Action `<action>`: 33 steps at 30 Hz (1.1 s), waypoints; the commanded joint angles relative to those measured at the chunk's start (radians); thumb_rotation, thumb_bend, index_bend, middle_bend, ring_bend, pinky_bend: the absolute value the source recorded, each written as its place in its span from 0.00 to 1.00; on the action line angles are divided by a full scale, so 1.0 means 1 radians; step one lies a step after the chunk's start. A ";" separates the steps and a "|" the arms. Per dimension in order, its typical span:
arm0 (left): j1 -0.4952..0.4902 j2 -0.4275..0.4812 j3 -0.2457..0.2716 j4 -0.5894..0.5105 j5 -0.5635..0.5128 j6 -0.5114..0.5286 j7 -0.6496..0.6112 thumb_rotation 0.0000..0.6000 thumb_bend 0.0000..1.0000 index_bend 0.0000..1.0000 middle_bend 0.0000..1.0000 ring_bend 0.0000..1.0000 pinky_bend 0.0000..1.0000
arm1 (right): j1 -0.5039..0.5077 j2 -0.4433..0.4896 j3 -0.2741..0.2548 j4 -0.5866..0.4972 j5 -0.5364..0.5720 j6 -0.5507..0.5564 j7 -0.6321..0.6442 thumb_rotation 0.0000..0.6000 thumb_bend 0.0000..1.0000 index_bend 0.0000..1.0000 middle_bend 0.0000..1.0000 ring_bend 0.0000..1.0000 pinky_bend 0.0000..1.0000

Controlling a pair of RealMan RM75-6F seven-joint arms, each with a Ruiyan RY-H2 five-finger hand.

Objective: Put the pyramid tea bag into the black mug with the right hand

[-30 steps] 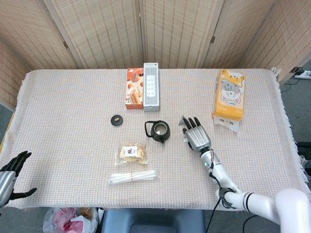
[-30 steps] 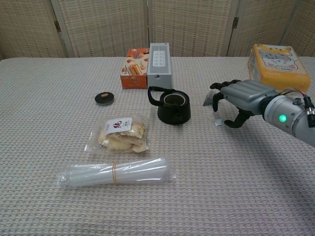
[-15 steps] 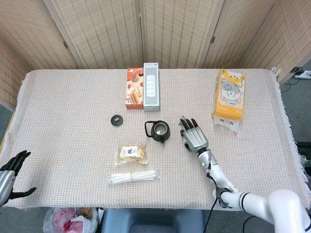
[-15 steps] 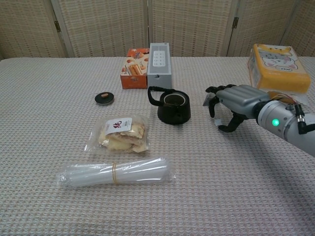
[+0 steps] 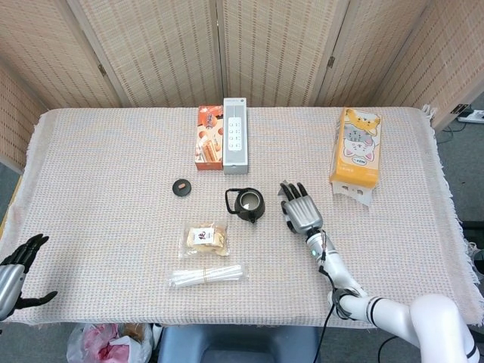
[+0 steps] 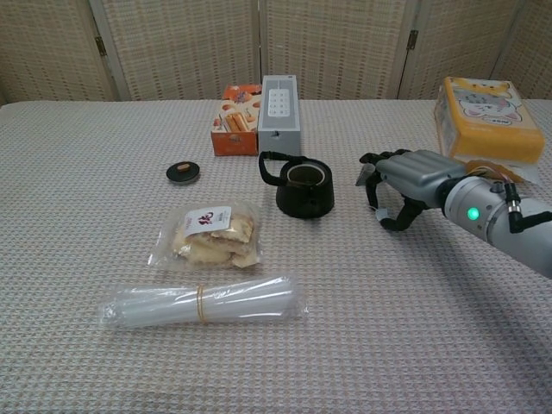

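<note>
Pyramid tea bag [image 6: 366, 176] looks small and pale (mostly hidden), lying on the table under my right hand [image 6: 404, 179], right of the black mug [image 6: 304, 190]. My fingers [image 6: 380, 200] curl down around it.

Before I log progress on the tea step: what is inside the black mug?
In the head view the black mug shows only a pale, shiny interior, no tea bag. The chest view hides its bottom behind the rim. The right hand is beside it.
</note>
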 commanded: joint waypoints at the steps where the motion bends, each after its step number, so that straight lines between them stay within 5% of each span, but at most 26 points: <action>1: 0.000 0.001 0.000 0.002 0.000 0.001 -0.004 1.00 0.13 0.00 0.09 0.14 0.28 | 0.002 -0.006 0.002 0.008 0.000 -0.001 0.002 1.00 0.28 0.51 0.00 0.00 0.00; 10: -0.003 0.002 -0.001 0.010 -0.002 -0.005 -0.021 1.00 0.13 0.00 0.09 0.14 0.28 | 0.003 -0.019 0.006 0.033 0.003 0.003 -0.011 1.00 0.30 0.64 0.05 0.00 0.00; 21: -0.004 0.000 -0.003 0.016 -0.008 -0.008 -0.027 1.00 0.13 0.00 0.09 0.14 0.28 | 0.006 -0.022 0.011 0.046 0.001 -0.007 -0.001 1.00 0.31 0.67 0.08 0.00 0.00; 33: 0.004 -0.007 0.001 0.011 0.004 0.011 -0.002 1.00 0.13 0.00 0.09 0.14 0.28 | -0.037 0.137 0.053 -0.240 -0.061 0.146 0.011 1.00 0.31 0.67 0.09 0.00 0.00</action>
